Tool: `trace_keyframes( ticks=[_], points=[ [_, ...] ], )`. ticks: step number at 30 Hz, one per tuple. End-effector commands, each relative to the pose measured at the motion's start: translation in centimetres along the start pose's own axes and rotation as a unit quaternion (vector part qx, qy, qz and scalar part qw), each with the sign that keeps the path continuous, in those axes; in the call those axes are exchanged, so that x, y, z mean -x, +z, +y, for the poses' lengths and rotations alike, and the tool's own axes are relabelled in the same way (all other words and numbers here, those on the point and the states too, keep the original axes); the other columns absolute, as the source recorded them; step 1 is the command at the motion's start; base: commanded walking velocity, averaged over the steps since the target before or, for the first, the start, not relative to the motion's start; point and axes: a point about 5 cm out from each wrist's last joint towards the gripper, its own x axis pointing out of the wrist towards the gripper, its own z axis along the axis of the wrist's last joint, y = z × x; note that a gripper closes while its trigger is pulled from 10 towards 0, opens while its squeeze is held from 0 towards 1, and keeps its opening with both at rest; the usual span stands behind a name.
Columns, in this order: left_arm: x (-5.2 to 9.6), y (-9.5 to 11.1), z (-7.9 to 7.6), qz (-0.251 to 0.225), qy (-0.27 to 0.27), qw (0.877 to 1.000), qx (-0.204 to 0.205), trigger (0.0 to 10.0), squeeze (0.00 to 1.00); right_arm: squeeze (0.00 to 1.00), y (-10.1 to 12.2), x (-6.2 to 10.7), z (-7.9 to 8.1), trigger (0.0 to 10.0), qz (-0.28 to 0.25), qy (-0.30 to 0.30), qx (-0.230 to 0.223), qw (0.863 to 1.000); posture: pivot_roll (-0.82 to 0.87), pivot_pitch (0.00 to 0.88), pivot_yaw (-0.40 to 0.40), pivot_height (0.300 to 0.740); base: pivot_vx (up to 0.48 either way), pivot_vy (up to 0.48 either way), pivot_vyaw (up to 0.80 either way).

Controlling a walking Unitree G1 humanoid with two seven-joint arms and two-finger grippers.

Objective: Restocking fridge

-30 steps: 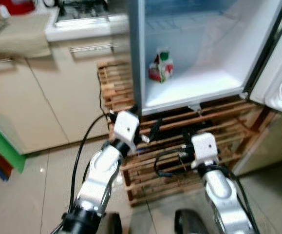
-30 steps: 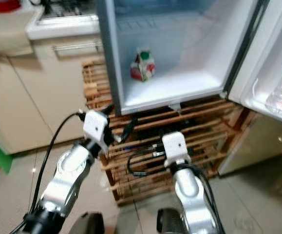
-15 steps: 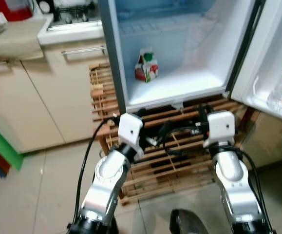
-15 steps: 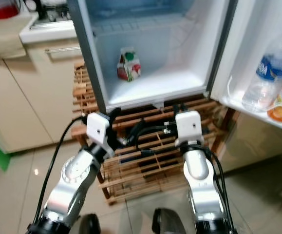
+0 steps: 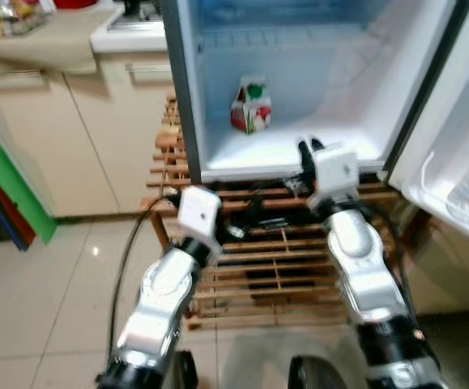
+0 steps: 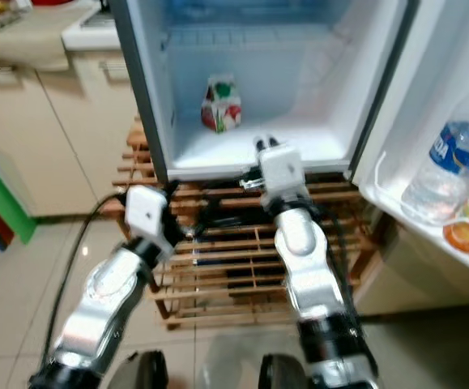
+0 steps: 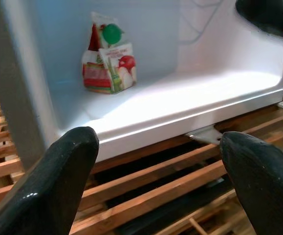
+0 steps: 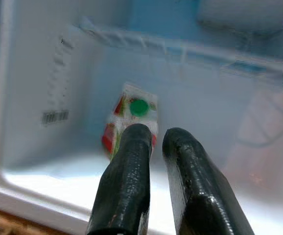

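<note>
A small red, white and green gable-topped juice carton (image 5: 251,105) is seen standing upright on the white floor of the open fridge compartment (image 5: 299,146), toward its back left. The fridge is carried by a slatted wooden rack standing on legs on the beige tiled floor (image 5: 48,292).

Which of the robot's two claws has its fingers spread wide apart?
The left gripper: its two black fingers stand far apart, low over the wooden rack. The right gripper, at the fridge sill, holds its fingers almost together, pointing toward the carton.
</note>
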Motion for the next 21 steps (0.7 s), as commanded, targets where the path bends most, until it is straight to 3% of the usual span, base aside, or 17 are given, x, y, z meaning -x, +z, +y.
trace_keyframes(
  ticks=[1,10,21],
  points=[
    [0.2,1.0,-0.3,-0.022,-0.01,1.0,-0.002,10.0,0.0,0.0,-1.0,-0.2,-0.2,10.0,0.025,-0.008,-0.011,1.0,-0.12,0.0,0.058,0.612,0.319,0.0,0.0],
    [0.8,2.6,-0.5,-0.045,-0.013,0.999,-0.009,10.0,0.0,0.0,-0.6,-3.1,1.0,10.0,0.029,-0.005,-0.02,0.999,-0.09,0.0,0.044,0.612,0.456,0.0,0.0],
    [1.5,2.7,-0.6,-0.038,-0.002,0.999,-0.009,10.0,0.0,0.0,-0.9,-4.1,1.2,10.0,0.028,0.002,-0.019,0.999,-0.07,0.0,0.02,0.612,0.469,0.0,0.0]
  ],
)
